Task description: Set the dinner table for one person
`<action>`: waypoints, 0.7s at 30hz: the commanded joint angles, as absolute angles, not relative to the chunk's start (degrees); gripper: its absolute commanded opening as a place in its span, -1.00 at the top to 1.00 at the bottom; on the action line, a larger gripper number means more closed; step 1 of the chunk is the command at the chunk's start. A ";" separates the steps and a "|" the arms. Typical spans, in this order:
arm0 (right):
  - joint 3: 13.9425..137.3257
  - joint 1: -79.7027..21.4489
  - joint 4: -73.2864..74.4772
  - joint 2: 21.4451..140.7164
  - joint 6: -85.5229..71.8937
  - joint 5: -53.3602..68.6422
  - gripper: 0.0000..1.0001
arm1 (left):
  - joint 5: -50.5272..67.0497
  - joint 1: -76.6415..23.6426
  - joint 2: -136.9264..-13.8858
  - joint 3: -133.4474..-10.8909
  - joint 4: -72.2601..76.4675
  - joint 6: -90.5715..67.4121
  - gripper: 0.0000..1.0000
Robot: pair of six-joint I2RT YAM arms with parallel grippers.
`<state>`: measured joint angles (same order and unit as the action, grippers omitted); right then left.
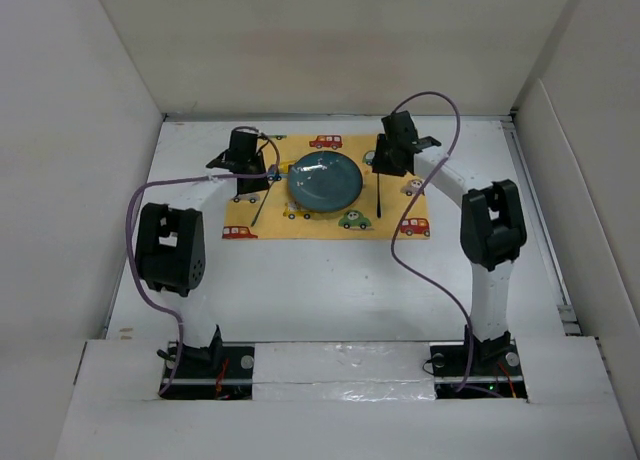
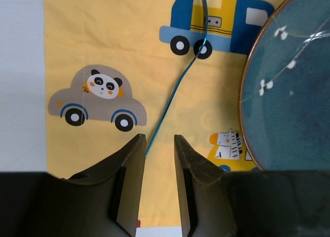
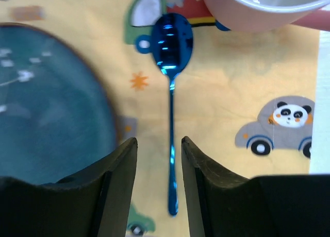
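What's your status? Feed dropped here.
Left gripper open over thin blue utensil. Right gripper open astride blue spoon. Both flank plate on yellow mat, dinner table. Cup near spoon bowl, nothing blocking.

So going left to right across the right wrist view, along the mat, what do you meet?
teal plate → blue spoon → panda car print → white table
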<state>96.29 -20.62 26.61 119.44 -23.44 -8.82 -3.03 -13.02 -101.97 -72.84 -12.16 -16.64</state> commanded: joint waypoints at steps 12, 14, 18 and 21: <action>85.35 -26.63 23.82 100.46 -24.52 -4.75 0.13 | -0.71 -13.01 -110.65 -76.72 -3.78 -9.32 0.55; 84.11 -27.24 23.91 99.93 -24.43 -4.75 0.13 | -0.35 -13.01 -111.00 -76.90 -2.99 -9.14 0.55; 83.23 -27.77 24.34 99.58 -24.52 -4.92 0.14 | 1.76 -13.01 -113.72 -78.22 -2.54 -8.70 0.55; 83.14 -28.30 24.61 99.32 -24.43 -5.45 0.14 | 2.72 -13.01 -115.05 -79.36 -2.90 -8.70 0.58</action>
